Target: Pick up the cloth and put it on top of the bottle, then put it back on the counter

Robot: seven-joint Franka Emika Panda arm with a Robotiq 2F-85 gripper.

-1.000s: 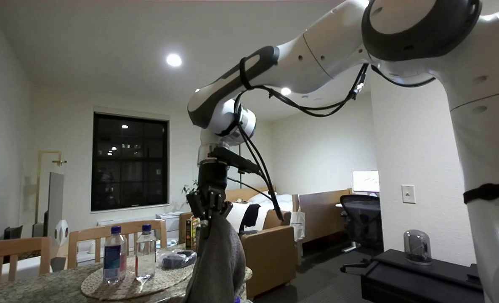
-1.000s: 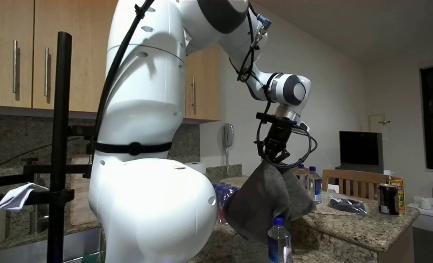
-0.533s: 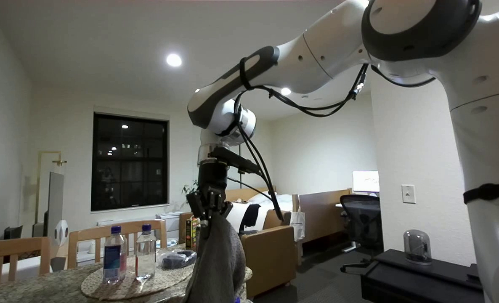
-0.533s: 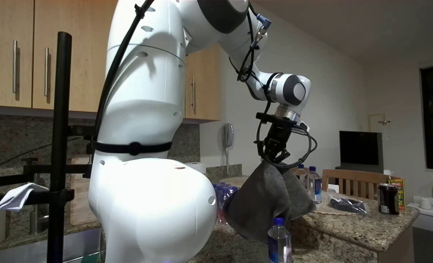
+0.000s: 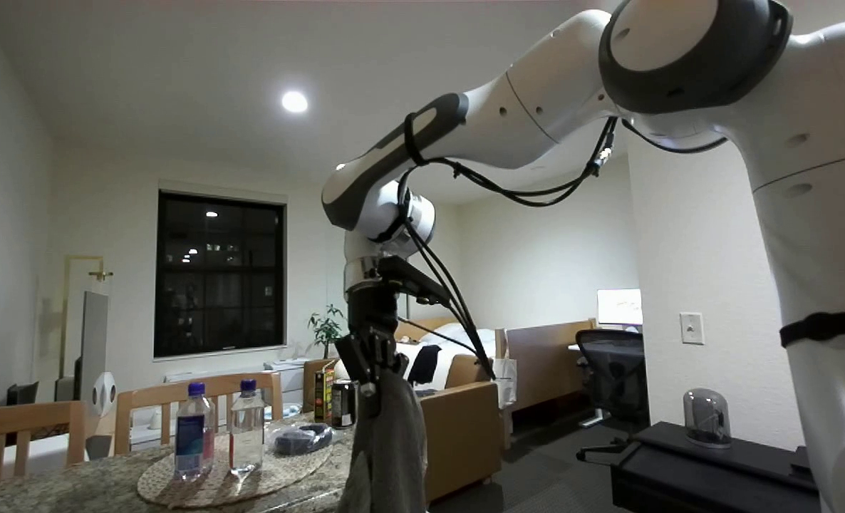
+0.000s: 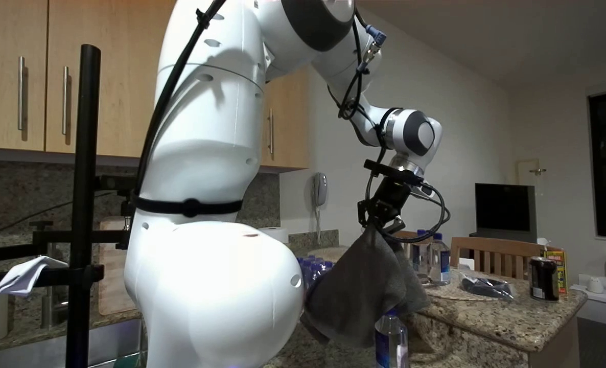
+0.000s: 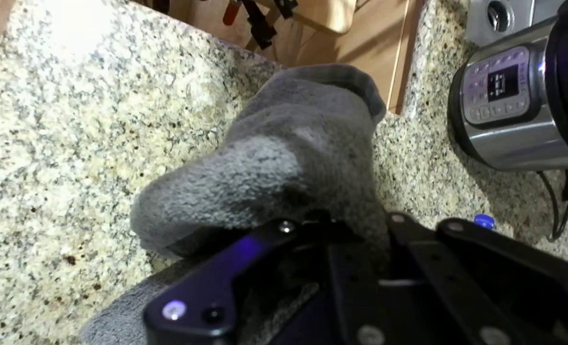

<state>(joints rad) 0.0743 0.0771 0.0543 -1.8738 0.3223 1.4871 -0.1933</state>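
Cloth (image 6: pixel 354 296) is clamped in your gripper (image 6: pixel 378 223), hanging over the counter (image 7: pixel 49 206) right by a blue-capped bottle (image 6: pixel 391 341), can't tell if they're touching tbh.

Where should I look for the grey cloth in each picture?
In an exterior view: the grey cloth is bottom centre, cut off below.
In an exterior view: grey cloth, lower half, right of centre.
In the wrist view: grey cloth, mid-picture.
Shared landmark: the black gripper holding it.
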